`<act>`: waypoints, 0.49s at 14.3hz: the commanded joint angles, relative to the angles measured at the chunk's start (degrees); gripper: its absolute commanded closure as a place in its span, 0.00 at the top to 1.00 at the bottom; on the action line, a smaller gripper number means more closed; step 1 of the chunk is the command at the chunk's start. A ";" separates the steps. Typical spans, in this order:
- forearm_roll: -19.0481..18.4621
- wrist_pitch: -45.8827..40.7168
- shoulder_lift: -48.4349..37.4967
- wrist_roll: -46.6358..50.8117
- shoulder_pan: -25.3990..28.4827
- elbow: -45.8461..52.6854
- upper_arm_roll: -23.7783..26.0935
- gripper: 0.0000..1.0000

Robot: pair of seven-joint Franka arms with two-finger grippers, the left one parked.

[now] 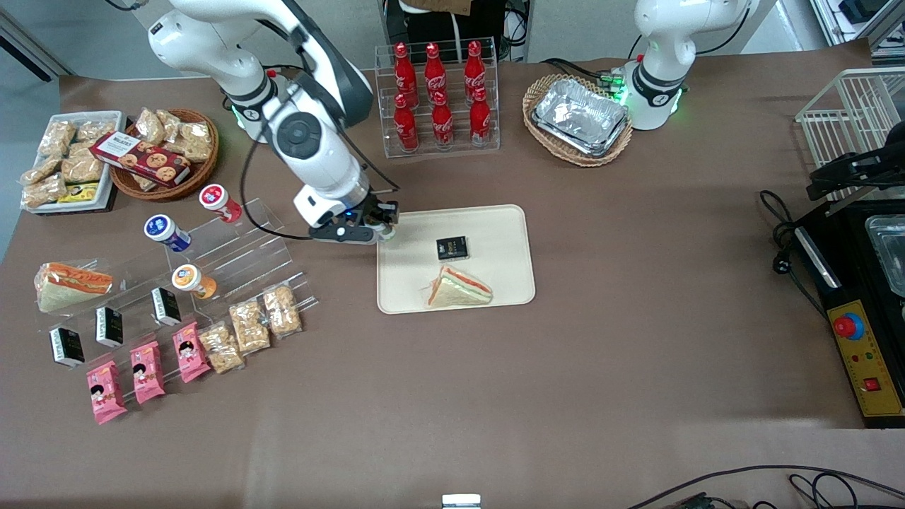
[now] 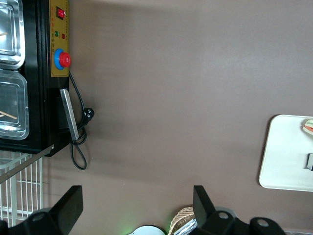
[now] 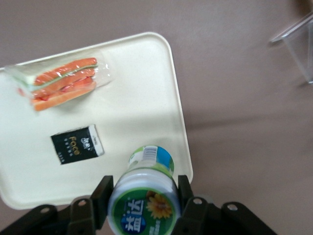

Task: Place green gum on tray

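Gripping the green gum [image 3: 143,196] between its closed fingers [image 3: 101,198], the gripper [image 1: 382,228] hung over the tray [image 1: 495,226] edge nearest the working arm, apparently picking bare space clear of the sandwich [image 1: 458,288] and black packet [image 1: 452,247].

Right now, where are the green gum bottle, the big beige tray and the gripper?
Green gum bottle [image 3: 143,206], right wrist view, white lid.
Big beige tray [image 1: 495,233], front view, bare floor.
Gripper [image 3: 143,196], right wrist view, between fingertips, over tray corner.
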 commanded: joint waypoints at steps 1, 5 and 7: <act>0.57 9.97 4.79 1.78 3.05 -2.91 -0.79 0.11; 0.57 14.03 9.19 2.66 3.23 -3.00 -0.79 0.13; 0.66 14.74 9.98 2.75 4.11 -2.91 -0.79 0.33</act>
